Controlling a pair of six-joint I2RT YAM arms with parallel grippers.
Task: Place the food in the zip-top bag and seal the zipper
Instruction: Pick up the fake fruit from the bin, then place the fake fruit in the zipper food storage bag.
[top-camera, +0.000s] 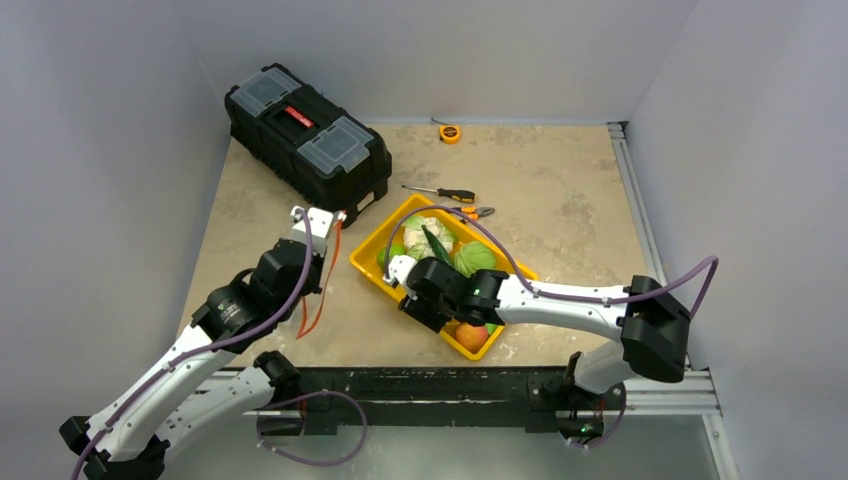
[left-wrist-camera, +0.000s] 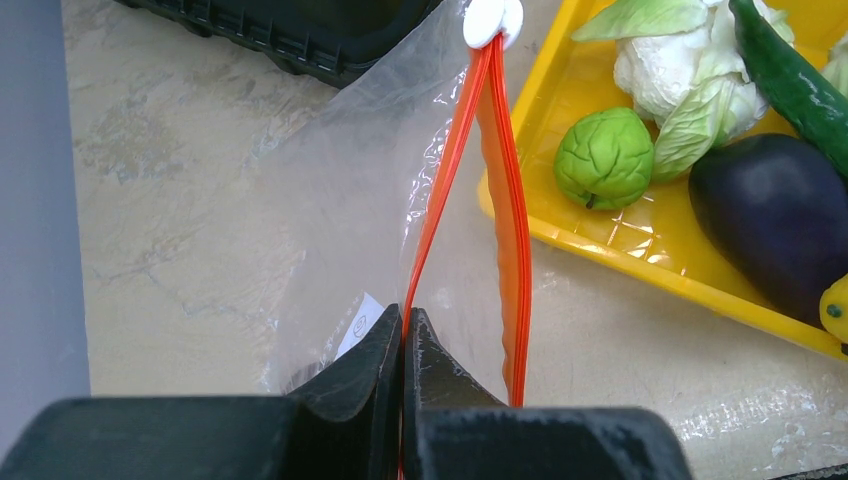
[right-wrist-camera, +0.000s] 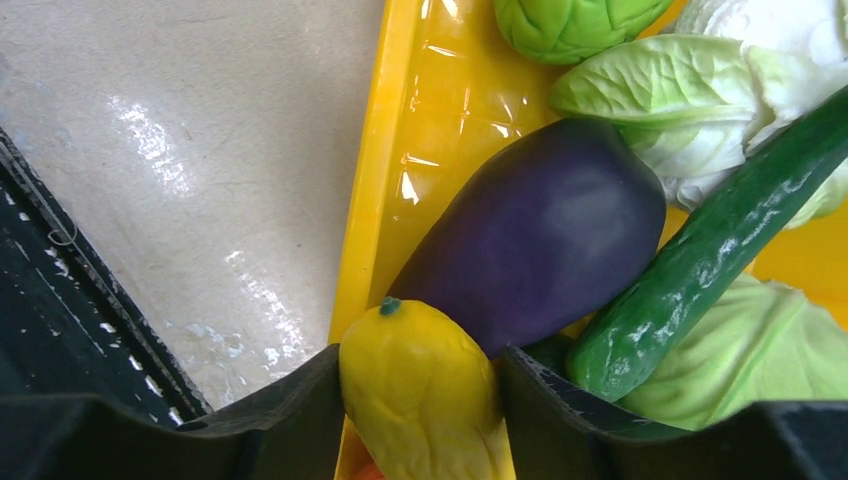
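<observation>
My left gripper (left-wrist-camera: 405, 320) is shut on one side of the red-orange zipper (left-wrist-camera: 505, 200) of the clear zip-top bag (left-wrist-camera: 340, 200). The bag's mouth gapes and hangs left of the yellow tray (top-camera: 375, 258). The food lies in the tray: white cauliflower (left-wrist-camera: 665, 70), green round fruit (left-wrist-camera: 605, 155), purple eggplant (right-wrist-camera: 540, 240), cucumber (right-wrist-camera: 700, 270), cabbage (top-camera: 473, 258) and an orange peach (top-camera: 470, 335). At the tray's near-left rim, my right gripper (right-wrist-camera: 420, 352) has both fingers pressed against the sides of the yellow squash (right-wrist-camera: 420, 400).
A black toolbox (top-camera: 305, 140) stands at the back left, close behind the bag. A screwdriver (top-camera: 445, 192) and pliers (top-camera: 478, 211) lie just beyond the tray, and a yellow tape measure (top-camera: 450, 133) sits by the back wall. Walls close in left and right.
</observation>
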